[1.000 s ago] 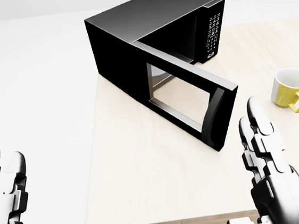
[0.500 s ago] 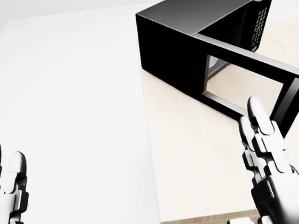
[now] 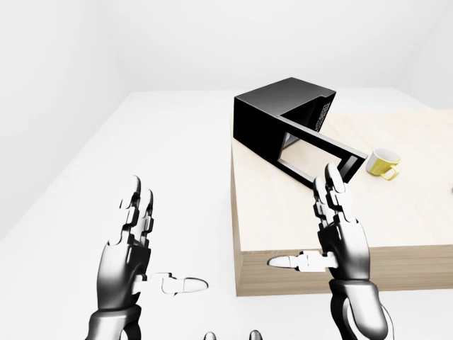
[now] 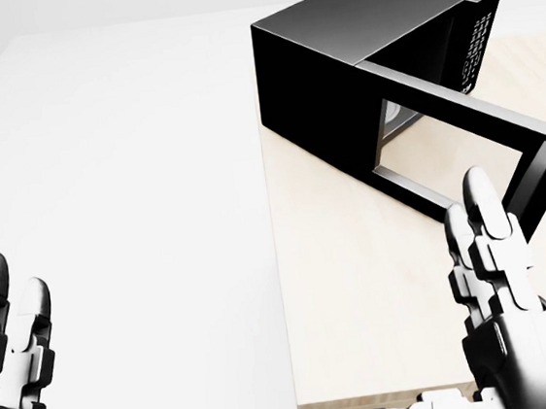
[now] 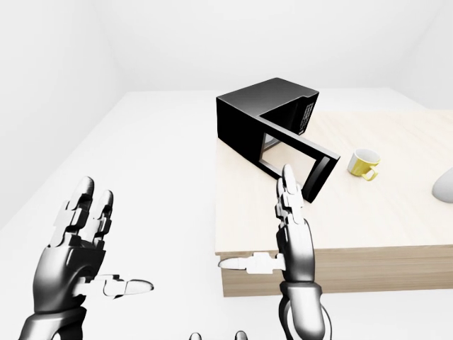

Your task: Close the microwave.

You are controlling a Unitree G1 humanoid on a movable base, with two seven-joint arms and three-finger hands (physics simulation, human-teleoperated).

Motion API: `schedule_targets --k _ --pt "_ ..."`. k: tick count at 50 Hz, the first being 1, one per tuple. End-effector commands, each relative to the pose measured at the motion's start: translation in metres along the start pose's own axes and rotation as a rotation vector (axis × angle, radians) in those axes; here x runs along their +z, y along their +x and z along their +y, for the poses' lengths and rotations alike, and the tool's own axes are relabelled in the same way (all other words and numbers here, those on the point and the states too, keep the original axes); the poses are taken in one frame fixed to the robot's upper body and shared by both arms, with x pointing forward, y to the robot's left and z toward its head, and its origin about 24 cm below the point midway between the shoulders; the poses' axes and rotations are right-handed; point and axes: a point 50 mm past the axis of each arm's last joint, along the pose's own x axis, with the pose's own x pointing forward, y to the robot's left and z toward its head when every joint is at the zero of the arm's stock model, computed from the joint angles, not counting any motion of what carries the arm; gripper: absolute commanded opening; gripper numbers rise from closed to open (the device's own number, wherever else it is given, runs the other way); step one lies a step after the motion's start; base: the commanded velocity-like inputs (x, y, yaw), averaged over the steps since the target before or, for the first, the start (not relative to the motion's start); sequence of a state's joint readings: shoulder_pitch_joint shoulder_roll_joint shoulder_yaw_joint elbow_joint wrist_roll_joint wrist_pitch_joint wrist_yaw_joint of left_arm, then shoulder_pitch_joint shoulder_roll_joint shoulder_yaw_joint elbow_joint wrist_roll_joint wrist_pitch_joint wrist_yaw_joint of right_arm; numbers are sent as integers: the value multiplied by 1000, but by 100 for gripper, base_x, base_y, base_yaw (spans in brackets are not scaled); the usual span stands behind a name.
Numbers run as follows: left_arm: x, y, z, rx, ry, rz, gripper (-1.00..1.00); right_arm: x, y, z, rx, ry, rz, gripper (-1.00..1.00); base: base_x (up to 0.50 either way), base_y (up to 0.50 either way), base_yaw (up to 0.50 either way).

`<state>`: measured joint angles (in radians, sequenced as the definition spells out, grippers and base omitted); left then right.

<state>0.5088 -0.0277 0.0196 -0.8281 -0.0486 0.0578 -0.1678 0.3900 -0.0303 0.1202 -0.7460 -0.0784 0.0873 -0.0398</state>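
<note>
Left-eye view: boxy black microwave [image 3: 272,120] (door [image 3: 317,149] ajar) on pale wooden table [image 3: 396,212].

Black microwave [image 3: 272,120] sitting on wooden table [image 3: 396,212], door [image 3: 318,152] standing wide open. Yellow mug [image 3: 383,163] lying just right of door. Left hand [image 3: 127,258] and right hand [image 3: 341,237] hovering, fingers spread, holding nothing.

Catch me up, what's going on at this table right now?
The robot faces a wooden table with a black microwave at its far left corner, its door swung wide open. A yellow mug sits to the right of the door. Both hands are raised with fingers spread, holding nothing. The right hand is up over the table's near edge, just short of the door; the left hand hangs off to the table's left. The door is not yet closed.
</note>
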Motion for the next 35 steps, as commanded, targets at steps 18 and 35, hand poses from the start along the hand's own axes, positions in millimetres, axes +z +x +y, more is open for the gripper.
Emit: schedule_targets --k 18,35 --pt "0 0 -1 -4 5 -1 100 3 -1 2 11 6 -12 100 33 4 0" --pt "1 -1 -1 -3 -1 -10 100 1 -1 0 -2 11 -3 100 41 6 0"
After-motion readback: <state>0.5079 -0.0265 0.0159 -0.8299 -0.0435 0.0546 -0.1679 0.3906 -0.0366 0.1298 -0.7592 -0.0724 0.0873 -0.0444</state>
